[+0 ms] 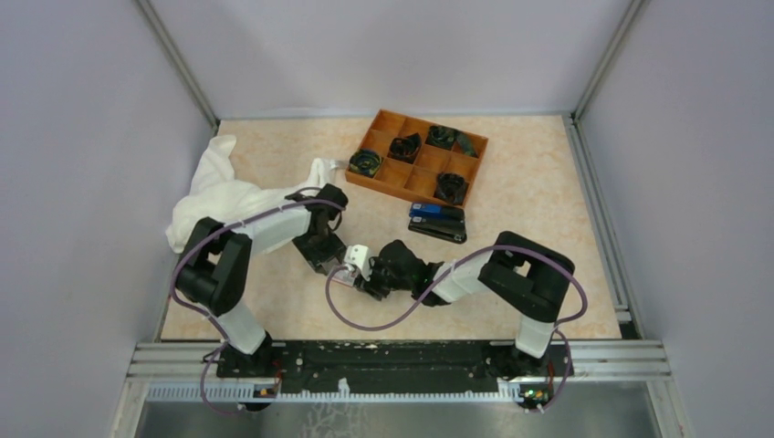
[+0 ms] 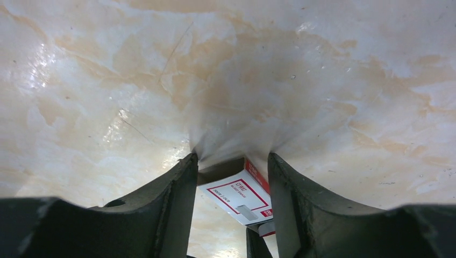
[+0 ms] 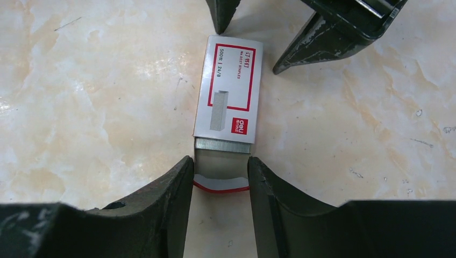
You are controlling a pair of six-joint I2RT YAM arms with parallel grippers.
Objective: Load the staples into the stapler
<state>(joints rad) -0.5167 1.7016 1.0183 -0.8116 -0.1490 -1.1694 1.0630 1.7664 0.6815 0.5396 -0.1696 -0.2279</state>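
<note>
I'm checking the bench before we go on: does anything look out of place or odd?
The staple box lies with its drawer slid partly out toward the right tool, a strip of staples bared. A white cloth lies crumpled at the table's left edge. Nothing looks spilled.

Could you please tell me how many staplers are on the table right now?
2. Both lie side by side just in front of the orange tray: the blue-and-black stapler nearer it, the all-black stapler on its near side. The white cloth might hide more.
</note>
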